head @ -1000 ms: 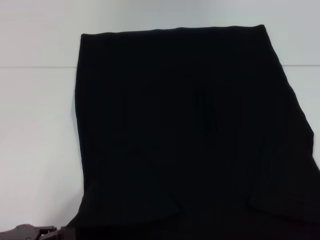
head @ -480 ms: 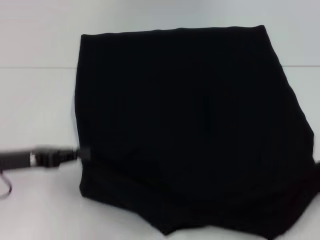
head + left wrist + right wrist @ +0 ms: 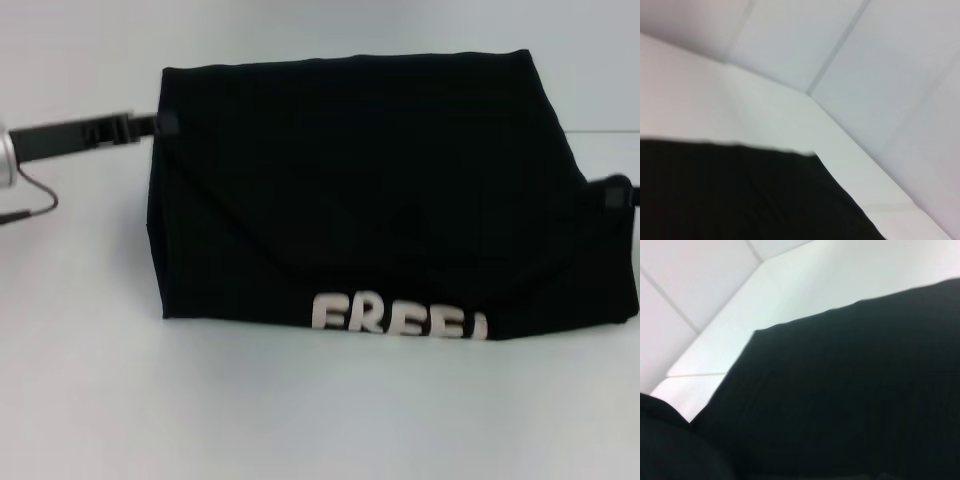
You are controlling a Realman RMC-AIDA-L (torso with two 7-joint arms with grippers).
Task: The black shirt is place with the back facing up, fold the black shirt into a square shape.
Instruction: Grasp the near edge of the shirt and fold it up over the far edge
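Grippers, left gripper (image 3: pixel 165 123) and right gripper (image 3: pixel 612 192), are flanking my black shirt (image 3: pixel 370 180), each pinching an edge, "FREE!" lettering (image 3: pixel 400 316) showing along its near fold.

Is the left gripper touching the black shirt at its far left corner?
Not touching there. The head view shows the left gripper holding the black shirt by its lifted near edge, short of its far left corner.

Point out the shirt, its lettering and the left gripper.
shirt (image 3: pixel 380 170), head view, middle of the folded cloth.
lettering (image 3: pixel 400 316), head view, white letters at near edge.
left gripper (image 3: pixel 165 123), head view, tip at shirt's lifted edge.
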